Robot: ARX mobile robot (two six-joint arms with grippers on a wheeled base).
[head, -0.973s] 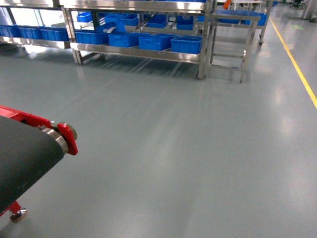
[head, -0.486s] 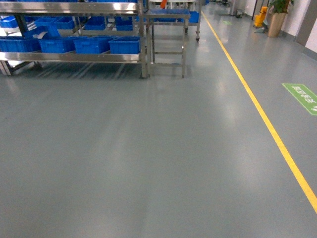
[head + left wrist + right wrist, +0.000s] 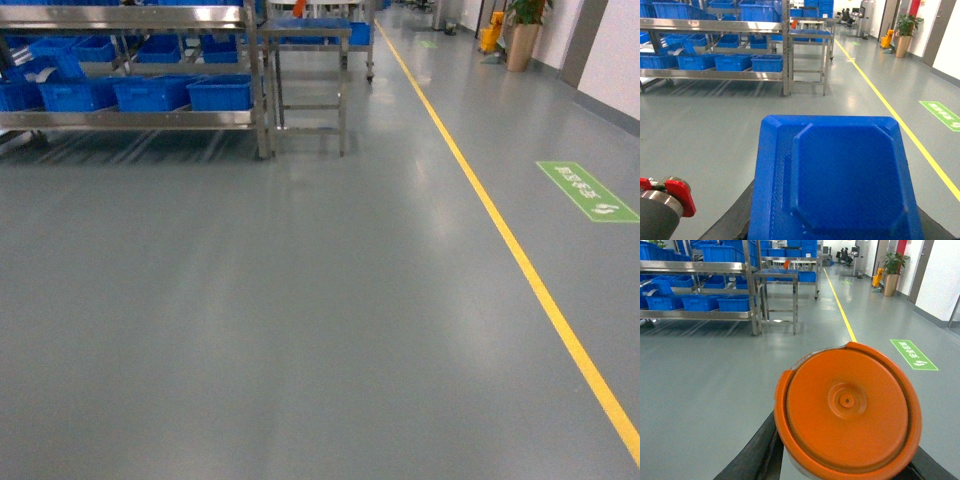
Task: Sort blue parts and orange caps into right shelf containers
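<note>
A wide grey floor [image 3: 300,320] is seen from the head view, crossed by a yellow line [image 3: 500,235] running away toward the far end, with a green floor sign [image 3: 587,191] lying to the right of it. At the upper left a steel shelf rack [image 3: 130,118] is shown, its low shelf carrying a row of blue crates [image 3: 150,94] set side by side, and a small steel tabletop [image 3: 305,30] stands just beside the rack's right end. A potted plant [image 3: 522,30] is seen far off by the right wall. Neither arm is visible in the head view. In the left wrist view a blue part [image 3: 835,175], a flat square moulding with cut corners, fills the lower frame close to the lens, resting between dark edges that may be the left claw; that claw is pinching the part. A red-capped roller [image 3: 675,195] sits at the lower left corner. In the right wrist view a round orange cap [image 3: 847,410] is shown close to the lens, flanked by dark edges; the right claw is pinching the cap. Both carried items are well apart from the crates.
</note>
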